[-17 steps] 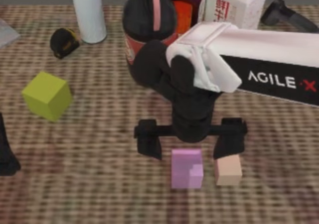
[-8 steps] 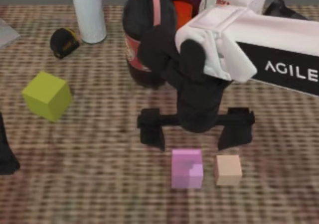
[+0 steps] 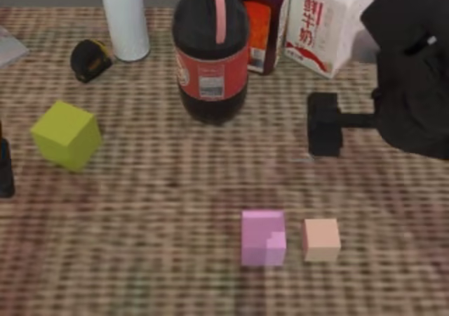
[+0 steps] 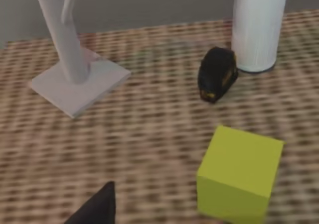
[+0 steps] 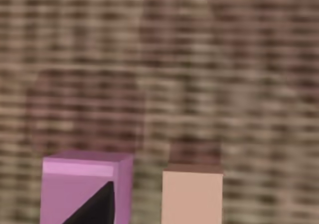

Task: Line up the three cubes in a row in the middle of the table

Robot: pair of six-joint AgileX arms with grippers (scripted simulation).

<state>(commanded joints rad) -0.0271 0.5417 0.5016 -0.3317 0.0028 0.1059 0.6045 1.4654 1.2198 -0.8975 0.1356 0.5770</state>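
The large yellow-green cube (image 3: 66,135) (image 4: 239,171) lies on the left of the woven table (image 3: 140,260). The pink cube (image 3: 263,237) (image 5: 82,186) and the small peach cube (image 3: 322,239) (image 5: 192,196) sit side by side, a small gap apart, front of centre. My right gripper (image 3: 389,130) hangs open at the right edge, behind the two cubes and clear of them; one dark finger (image 3: 325,124) shows. My left gripper (image 3: 3,168) is at the left edge, open, near the yellow-green cube; its fingertip (image 4: 97,209) shows in the left wrist view.
Along the back stand a white cylinder (image 3: 125,17), a cola bottle (image 3: 210,49), an orange-red bottle (image 3: 261,21) and a milk carton (image 3: 326,17). A black-and-yellow tape measure (image 3: 90,58) (image 4: 217,74) lies behind the yellow-green cube. A white stand (image 4: 79,79) is beyond it.
My right arm has drawn back from over the pink and peach cubes to the right rear. The left gripper has shifted rearward along the left edge. The cubes have stayed put.
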